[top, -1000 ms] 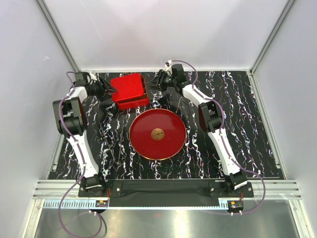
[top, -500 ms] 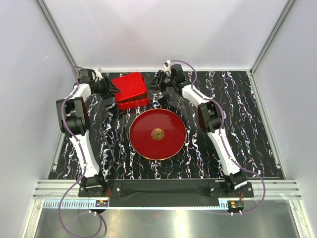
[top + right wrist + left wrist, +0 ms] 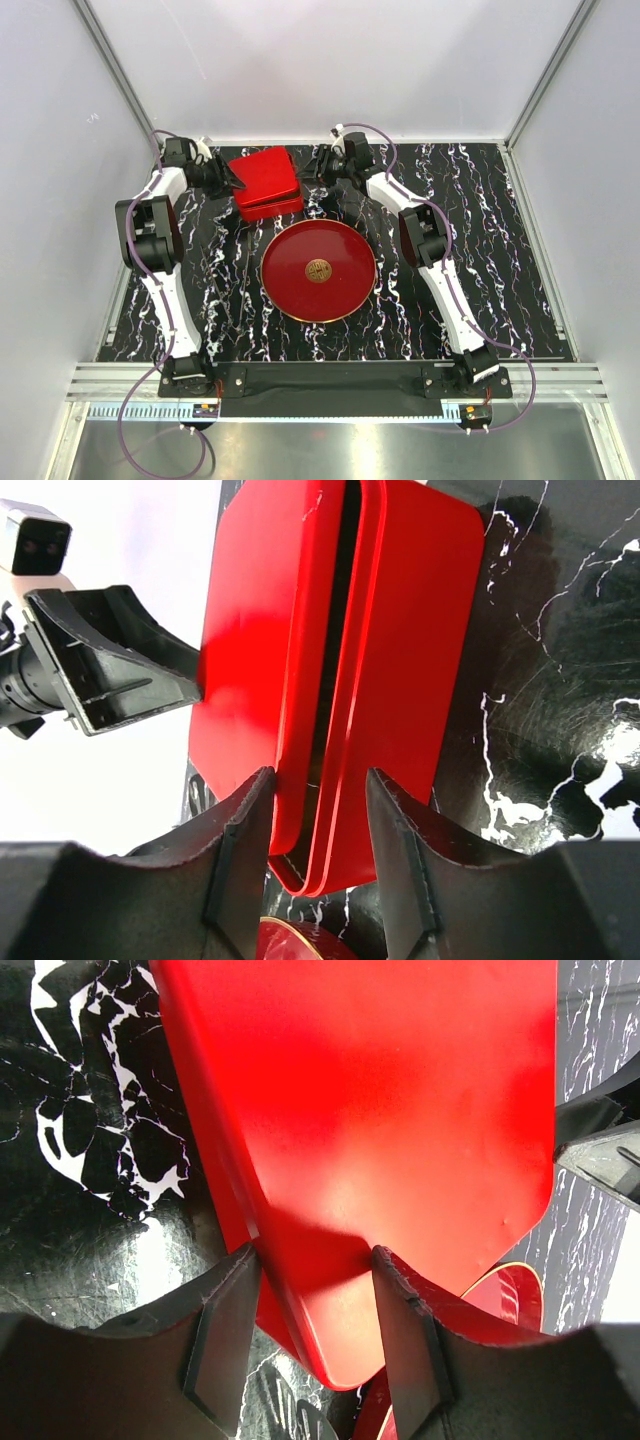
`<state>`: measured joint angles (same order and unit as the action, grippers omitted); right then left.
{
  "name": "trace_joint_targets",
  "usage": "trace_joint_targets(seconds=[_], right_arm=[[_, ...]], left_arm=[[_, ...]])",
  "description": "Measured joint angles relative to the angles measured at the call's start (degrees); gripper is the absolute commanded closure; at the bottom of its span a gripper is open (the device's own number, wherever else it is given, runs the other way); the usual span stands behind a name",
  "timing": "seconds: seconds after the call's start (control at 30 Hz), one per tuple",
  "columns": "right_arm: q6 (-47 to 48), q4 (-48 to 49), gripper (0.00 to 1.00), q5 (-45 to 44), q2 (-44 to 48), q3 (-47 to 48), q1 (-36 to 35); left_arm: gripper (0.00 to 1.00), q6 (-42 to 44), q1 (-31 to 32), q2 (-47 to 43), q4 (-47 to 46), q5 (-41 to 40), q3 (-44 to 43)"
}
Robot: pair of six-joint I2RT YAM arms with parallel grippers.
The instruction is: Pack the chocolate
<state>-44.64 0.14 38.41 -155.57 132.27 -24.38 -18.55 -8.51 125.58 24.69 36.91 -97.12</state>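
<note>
"Did that lid just shift?"

"It did. A second ago it overhung the base toward 9 o'clock. Now the lid (image 3: 380,1110) has slid toward 3 o'clock and sits more squarely over the red box (image 3: 266,182), up at 11 o'clock on the tabletop (image 3: 480,250). The left arm has swung farther right with it."

"And the grippers?"

"The left gripper (image 3: 317,1255), at the box's 9 o'clock, is pinching the lid's rim. The right gripper (image 3: 318,777), at its 3 o'clock, is clamped across the box's edge, one finger on the lid and the other outside the base rim. A dark slit shows between lid and base there, so I'd say it isn't seated yet."

"Where's the chocolate?"

"None in sight. The red plate (image 3: 295,295) in the middle carries only its gold emblem, so my guess is it's all inside the box. This looks like the closing step, nearly finished."
</note>
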Motion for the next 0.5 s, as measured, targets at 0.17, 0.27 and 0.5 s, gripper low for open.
trace_joint_targets(seconds=[0.17, 0.27, 0.5], right_arm=[[1.05, 0.02, 0.53, 0.09, 0.02, -0.42, -0.17], [1.77, 0.07, 0.56, 0.04, 0.68, -2.03, -0.37], [2.89, 0.2, 0.48, -0.11, 3.91, -7.41, -0.55]], left_arm=[[0.48, 1.05, 0.17, -0.37, 1.2, -0.28, -0.04], [0.47, 2.08, 0.52, -0.5, 2.62, -0.59, -0.44], [0.45, 5.18, 1.75, -0.59, 5.88, -2.93, -2.8]])
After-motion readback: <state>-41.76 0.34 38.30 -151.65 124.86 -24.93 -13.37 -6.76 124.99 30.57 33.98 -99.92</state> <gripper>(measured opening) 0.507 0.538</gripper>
